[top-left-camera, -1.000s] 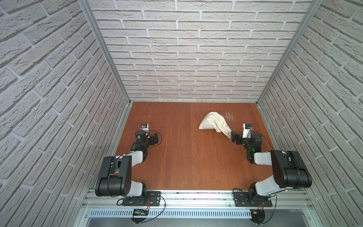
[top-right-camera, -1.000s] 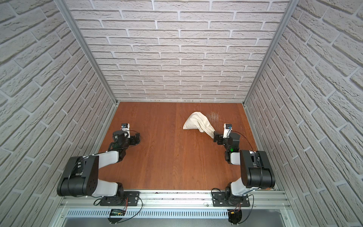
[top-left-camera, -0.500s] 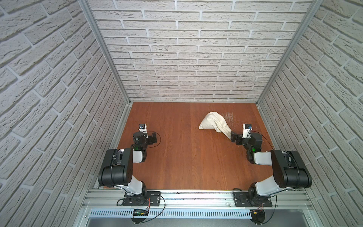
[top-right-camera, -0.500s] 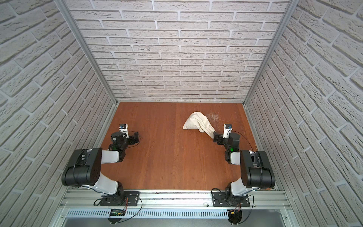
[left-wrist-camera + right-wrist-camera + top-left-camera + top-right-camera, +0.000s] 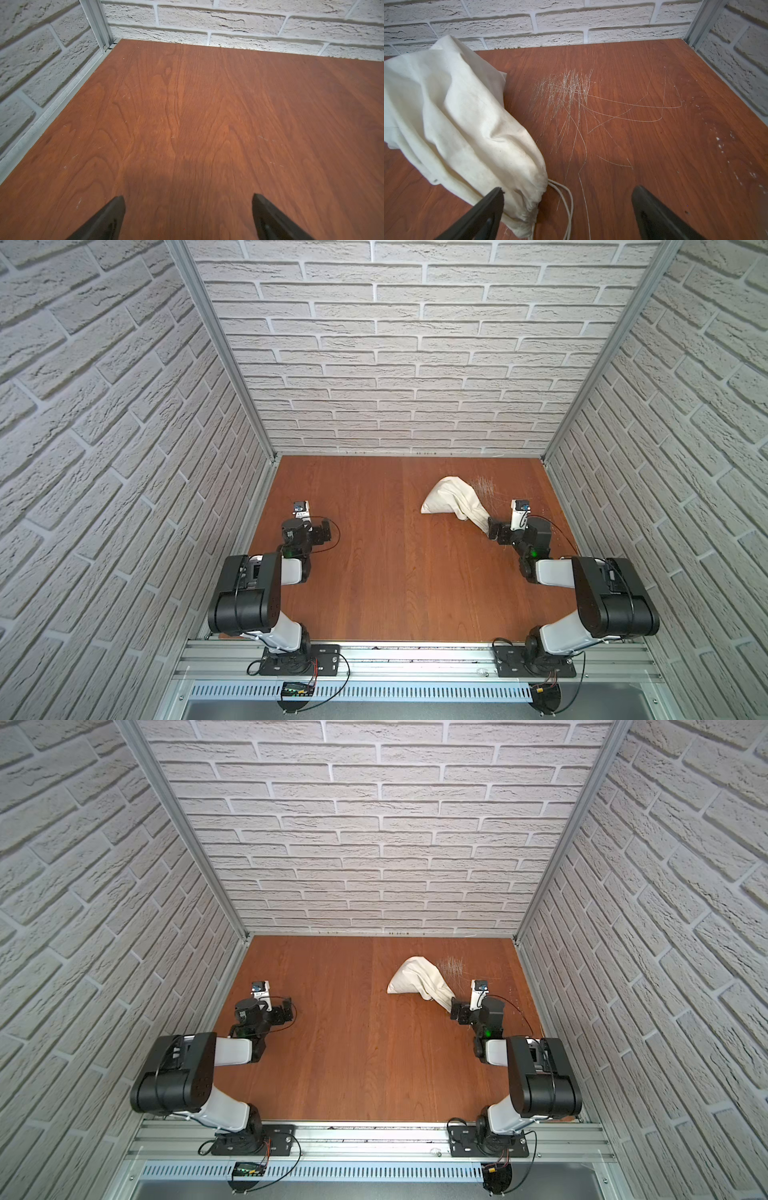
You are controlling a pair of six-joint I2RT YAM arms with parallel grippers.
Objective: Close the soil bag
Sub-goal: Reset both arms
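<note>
Cloth draws my eye first: in both top views the soil bag (image 5: 451, 499) lies slumped on its side on the reddish wood surface (image 5: 395, 572), toward the far right part. Its neck tapers down to the right tool (image 5: 496, 531), which sits right at that end. The left tool (image 5: 322, 531) rests well apart on the opposite side, with nothing near it. From the left wrist, that tool (image 5: 188, 196) is spread wide over bare, smooth-grained board and holds nothing. From the right wrist comes the useful detail: the right tool (image 5: 568, 188) is likewise spread wide and empty. One dark finger sits just beside the puckered neck, though whether it touches I cannot tell, and a thin pale cord (image 5: 569, 199) loops out of the hem into the gap between the jaws. To my mind the step in hand is getting hold of that cord. Doing it well means pinching the cord alone, clear of the hem, then drawing it away while something pins the neck; otherwise the light sack will probably just slide. The fabric looks like soft, creased cream canvas, limp rather than stuffed, and the cord is slim and round. The board beside it carries a patch of fine pale scratches (image 5: 569, 91).
</note>
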